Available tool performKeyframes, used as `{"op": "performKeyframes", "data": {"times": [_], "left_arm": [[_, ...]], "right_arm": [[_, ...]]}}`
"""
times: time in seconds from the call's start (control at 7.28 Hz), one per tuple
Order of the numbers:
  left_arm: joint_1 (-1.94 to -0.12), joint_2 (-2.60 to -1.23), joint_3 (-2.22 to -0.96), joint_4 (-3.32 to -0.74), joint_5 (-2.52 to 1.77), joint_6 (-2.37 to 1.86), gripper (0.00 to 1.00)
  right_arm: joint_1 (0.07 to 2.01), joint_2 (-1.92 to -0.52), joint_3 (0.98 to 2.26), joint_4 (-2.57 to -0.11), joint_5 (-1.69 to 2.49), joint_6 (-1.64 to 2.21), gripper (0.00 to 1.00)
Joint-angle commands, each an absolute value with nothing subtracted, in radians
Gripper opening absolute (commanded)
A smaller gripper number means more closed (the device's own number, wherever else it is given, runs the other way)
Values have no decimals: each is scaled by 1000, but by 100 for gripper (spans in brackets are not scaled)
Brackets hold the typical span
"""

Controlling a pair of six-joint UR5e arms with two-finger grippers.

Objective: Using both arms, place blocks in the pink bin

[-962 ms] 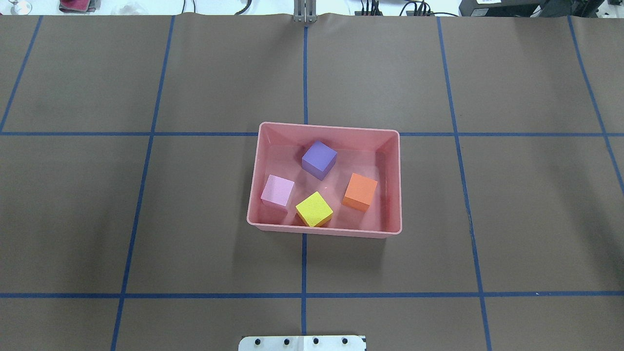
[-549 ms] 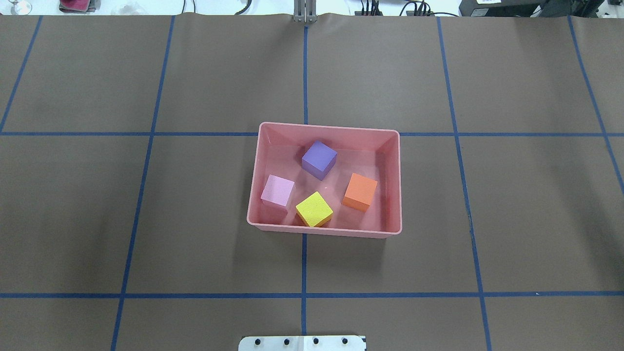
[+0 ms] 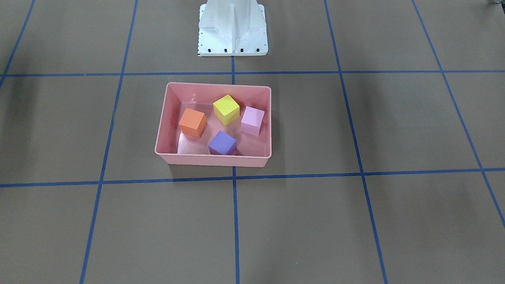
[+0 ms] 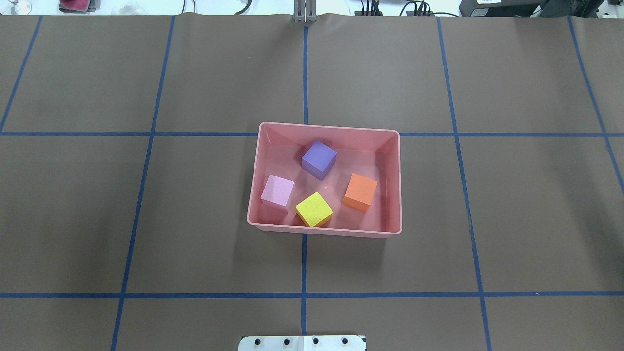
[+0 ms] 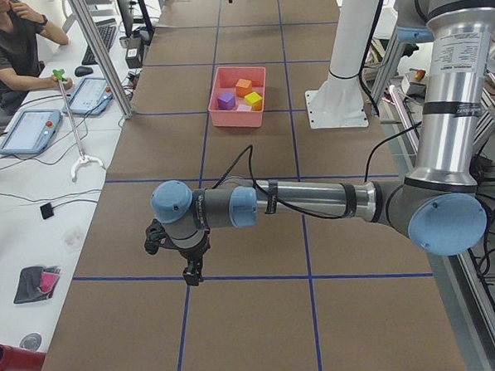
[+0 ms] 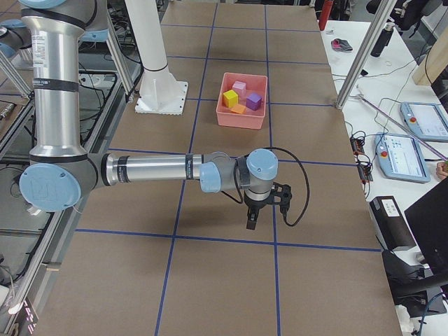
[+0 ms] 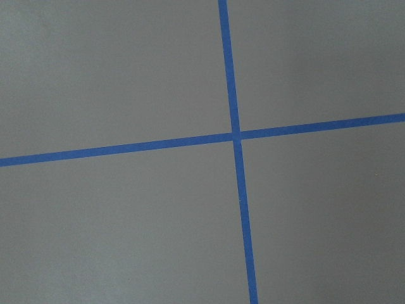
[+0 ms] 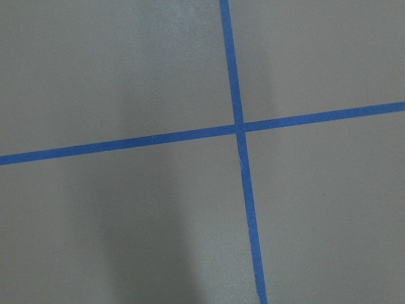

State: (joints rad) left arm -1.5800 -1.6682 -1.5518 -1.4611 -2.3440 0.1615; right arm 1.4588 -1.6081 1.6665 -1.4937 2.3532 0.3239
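The shallow salmon-pink glossy plastic bin [image 4: 325,128] is sitting at about the middle of the brown paper-covered tabletop [image 4: 97,219], straddling a blue tape line [image 4: 304,73] that is running from the robot's edge to the far edge. All four foam cubes are lying inside it, apart from one another: the purple cube [image 4: 319,158] toward the far wall, the light pink cube [image 4: 278,190] by the wall on the robot's left, the yellow cube [image 4: 314,208] at the near wall and the orange cube [image 4: 360,191] toward the right wall.

The white bolted pedestal base [image 3: 232,31] is standing at the robot's edge. Beyond the far edge, a thin silver reacher-grabber tool [image 5: 74,128] is standing on a white bench beside a seated operator [image 5: 3,44].

The grey tubular left arm [image 5: 315,200] is reaching over the tabletop's left end, and the right arm [image 6: 154,170] over its right end, both well apart from the bin. The left fingers [image 5: 189,277] and the right fingers [image 6: 250,224] are pointing down, wide open. The bin's near wall is hiding the bottom edge of the yellow cube from overhead. Both wrist cameras are showing only paper and crossing tape.
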Motion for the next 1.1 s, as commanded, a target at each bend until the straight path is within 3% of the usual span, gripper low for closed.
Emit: {"op": "performKeyframes", "data": {"times": [0.0, 0.96], "left_arm": [[-1580, -1666, -1578, -1471, -2344, 161, 100], [-1580, -1660, -1606, -1471, -2344, 160, 100]], "right_arm": [[1459, -1608, 1664, -1494, 2372, 325, 100], [1457, -1597, 1661, -1494, 2436, 322, 100]]}}
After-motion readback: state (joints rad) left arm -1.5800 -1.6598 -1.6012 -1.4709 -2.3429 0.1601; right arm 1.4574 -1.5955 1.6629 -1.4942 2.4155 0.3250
